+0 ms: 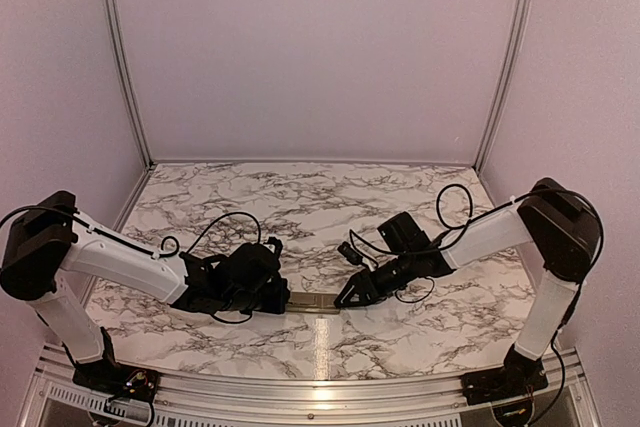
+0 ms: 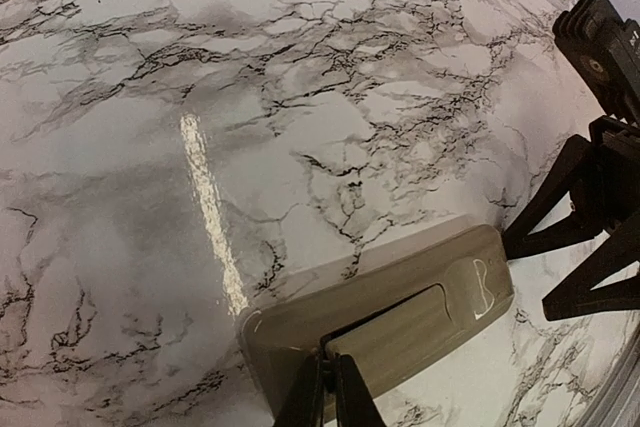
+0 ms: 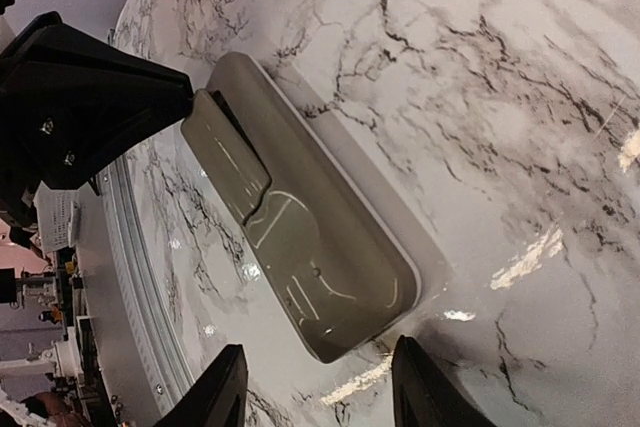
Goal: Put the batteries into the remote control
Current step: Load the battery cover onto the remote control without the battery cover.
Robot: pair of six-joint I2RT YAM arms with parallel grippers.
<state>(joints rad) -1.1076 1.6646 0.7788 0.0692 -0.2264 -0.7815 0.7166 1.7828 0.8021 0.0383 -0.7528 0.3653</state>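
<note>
Remote control (image 3: 320,247): lies face down on the marble-patterned table (image 1: 300,197), grey-tan back up, near the front edge, between the two grippers.
Cover plate (image 2: 400,332): a flat grey-tan panel sitting askew over the battery recess at one end of the remote.
Left gripper (image 2: 330,367): fingers drawn together, tips on the cover plate's near edge; whether they pinch it cannot be told.
Right gripper (image 3: 320,349): fingers spread apart, empty, straddling the remote's opposite end just above the table.
Arms: both reach inward and low, the grippers facing each other along the remote.
</note>
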